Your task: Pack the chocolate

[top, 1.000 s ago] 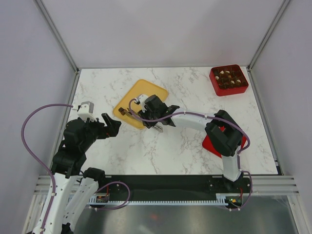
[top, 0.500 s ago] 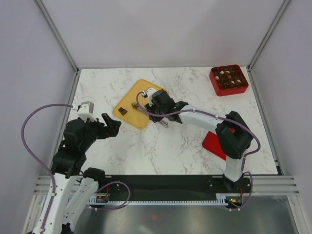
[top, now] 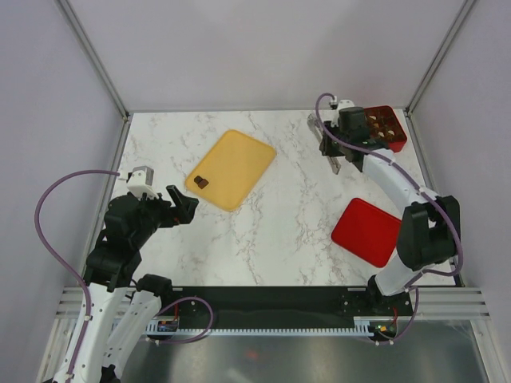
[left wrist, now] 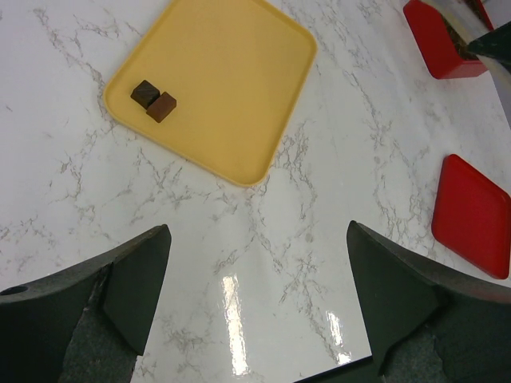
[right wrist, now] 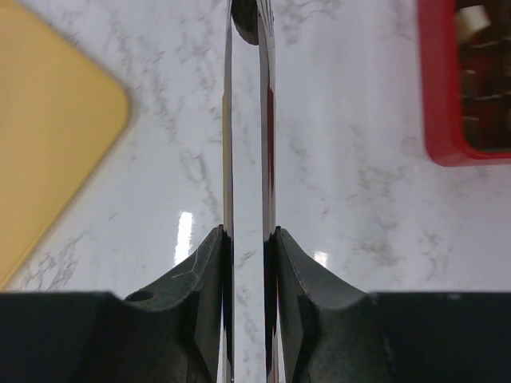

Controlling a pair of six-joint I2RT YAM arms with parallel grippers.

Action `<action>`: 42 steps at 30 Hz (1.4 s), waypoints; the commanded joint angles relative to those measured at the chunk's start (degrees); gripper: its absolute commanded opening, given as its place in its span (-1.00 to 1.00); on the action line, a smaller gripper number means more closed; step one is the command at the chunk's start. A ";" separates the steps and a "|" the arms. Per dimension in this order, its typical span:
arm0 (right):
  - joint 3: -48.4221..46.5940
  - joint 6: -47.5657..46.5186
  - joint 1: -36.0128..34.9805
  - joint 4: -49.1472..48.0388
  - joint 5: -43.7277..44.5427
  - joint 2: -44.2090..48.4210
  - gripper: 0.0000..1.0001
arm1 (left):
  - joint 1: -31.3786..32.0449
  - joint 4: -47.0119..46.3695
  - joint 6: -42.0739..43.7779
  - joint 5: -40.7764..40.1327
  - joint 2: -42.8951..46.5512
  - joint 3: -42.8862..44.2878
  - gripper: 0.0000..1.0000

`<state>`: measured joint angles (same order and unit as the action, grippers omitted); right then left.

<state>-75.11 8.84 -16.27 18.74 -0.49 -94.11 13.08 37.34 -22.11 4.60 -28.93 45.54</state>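
Note:
Two brown chocolate pieces (left wrist: 144,92) lie side by side near the left corner of the yellow tray (left wrist: 231,88); they also show in the top view (top: 201,182). The red gridded box (top: 377,132) at the far right holds several dark and cream chocolate pieces (right wrist: 473,17). My right gripper (top: 336,156) is shut on thin metal tongs (right wrist: 229,120) just left of the box, above the marble. A small dark lump (right wrist: 243,22) sits between the tong tips. My left gripper (left wrist: 259,303) is open and empty, near-left of the tray.
A flat red lid (top: 367,231) lies on the marble table (top: 295,215) at the near right, also in the left wrist view (left wrist: 473,215). Frame posts and grey walls close in the table on three sides.
My right arm has swung from the yellow tray across to the far right, beside the red box, with the tongs still in its grip. The left arm has not moved.

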 commanded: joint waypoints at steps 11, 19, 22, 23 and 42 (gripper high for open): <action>-4.51 7.07 18.47 1.91 4.80 1.12 -0.32 | -0.34 -1.66 0.66 -0.21 -0.25 -0.45 0.99; -4.96 7.16 20.32 2.53 3.48 -1.61 -0.30 | -0.25 -1.75 0.75 -0.21 -0.43 -0.45 0.99; -4.78 7.15 20.58 2.53 2.95 -2.66 -0.29 | -0.25 -1.75 0.66 -0.03 -0.60 -0.45 0.99; -4.69 7.15 20.84 2.44 2.43 -3.01 -0.29 | -0.34 -1.66 0.66 -0.03 -0.69 -0.36 0.99; -4.25 6.72 21.37 2.35 1.63 -7.14 -0.22 | -0.34 -1.66 0.66 -0.03 -0.87 -0.36 0.99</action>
<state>-78.48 15.29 4.78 21.96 1.15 -100.90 13.08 37.34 -22.11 4.60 -29.36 45.54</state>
